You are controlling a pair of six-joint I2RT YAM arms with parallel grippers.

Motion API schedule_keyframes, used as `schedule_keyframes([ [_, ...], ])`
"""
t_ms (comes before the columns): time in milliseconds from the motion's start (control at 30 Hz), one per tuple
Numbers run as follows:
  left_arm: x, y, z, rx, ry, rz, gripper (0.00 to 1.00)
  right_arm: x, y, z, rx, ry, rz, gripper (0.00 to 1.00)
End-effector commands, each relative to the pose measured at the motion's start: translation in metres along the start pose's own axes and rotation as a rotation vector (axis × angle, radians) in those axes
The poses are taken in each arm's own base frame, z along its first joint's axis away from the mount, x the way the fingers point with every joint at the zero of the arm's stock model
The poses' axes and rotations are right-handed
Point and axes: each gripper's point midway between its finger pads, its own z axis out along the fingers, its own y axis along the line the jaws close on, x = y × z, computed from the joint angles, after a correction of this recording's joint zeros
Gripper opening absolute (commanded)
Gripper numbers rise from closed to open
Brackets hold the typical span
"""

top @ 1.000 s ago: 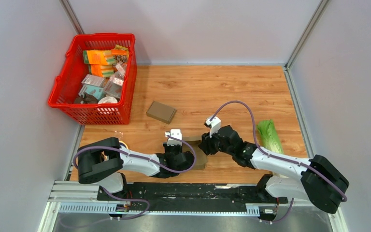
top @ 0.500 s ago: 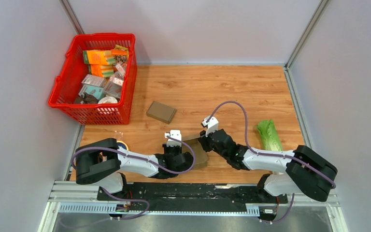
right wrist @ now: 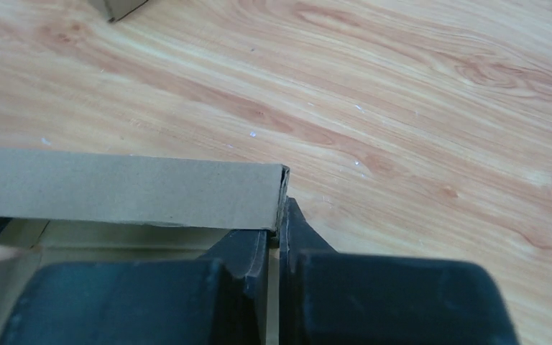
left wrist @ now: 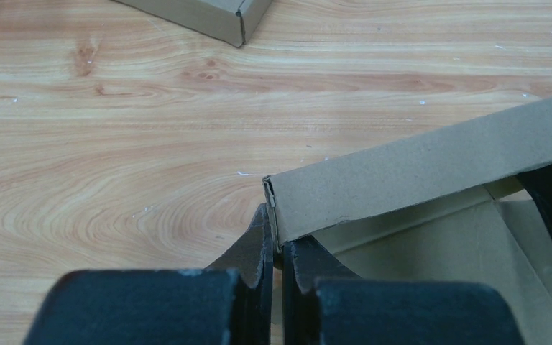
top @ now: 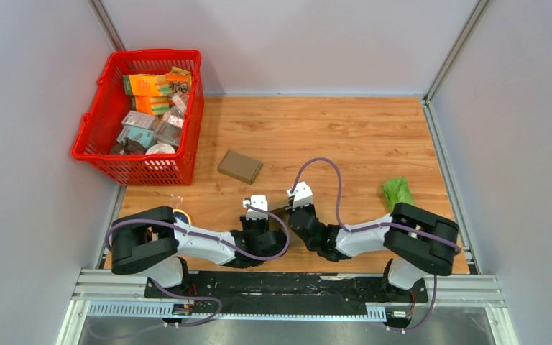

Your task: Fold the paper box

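The paper box is an open brown cardboard tray, its far wall standing up in the left wrist view (left wrist: pixel 417 169) and the right wrist view (right wrist: pixel 129 188). In the top view only a sliver of it (top: pixel 279 207) shows between the two wrists. My left gripper (left wrist: pixel 279 248) is shut on the box's left end wall at the far corner; from above it (top: pixel 268 218) is at the box's left. My right gripper (right wrist: pixel 279 241) is shut on the right end wall at the far corner; from above it (top: pixel 292 216) is at the box's right.
A second, closed brown box (top: pixel 240 166) lies on the wooden table beyond, also at the top edge of the left wrist view (left wrist: pixel 201 14). A red basket (top: pixel 90 118) of packets stands far left. A green lettuce (top: pixel 397 190) lies right. A tape roll (top: pixel 180 214) sits left.
My right arm has folded in and its gripper has turned, come down and shut on the box's right wall. The box is now mostly covered from above. The left gripper has kept its hold.
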Motion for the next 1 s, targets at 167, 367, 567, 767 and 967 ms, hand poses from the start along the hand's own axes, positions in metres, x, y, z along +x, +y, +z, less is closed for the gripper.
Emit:
schedule_keyframes([
  [167, 0.015, 0.01, -0.008, -0.011, 0.064, -0.039, 0.0, -0.008, -0.005, -0.003, 0.253, -0.149, 0.123, 0.0],
  [367, 0.019, 0.012, -0.008, -0.027, 0.073, -0.102, 0.0, -0.009, -0.003, -0.003, 0.245, -0.168, 0.179, 0.0],
  [567, 0.015, 0.014, -0.009, -0.052, 0.072, -0.083, 0.0, 0.007, -0.01, -0.031, 0.203, 0.011, 0.228, 0.61],
  [767, 0.016, 0.015, -0.01, -0.052, 0.083, -0.094, 0.0, 0.045, -0.018, -0.093, 0.062, 0.358, 0.27, 0.98],
  [967, 0.014, 0.02, -0.014, -0.063, 0.1, -0.107, 0.0, 0.063, 0.013, -0.119, -0.173, 0.566, 0.378, 0.96],
])
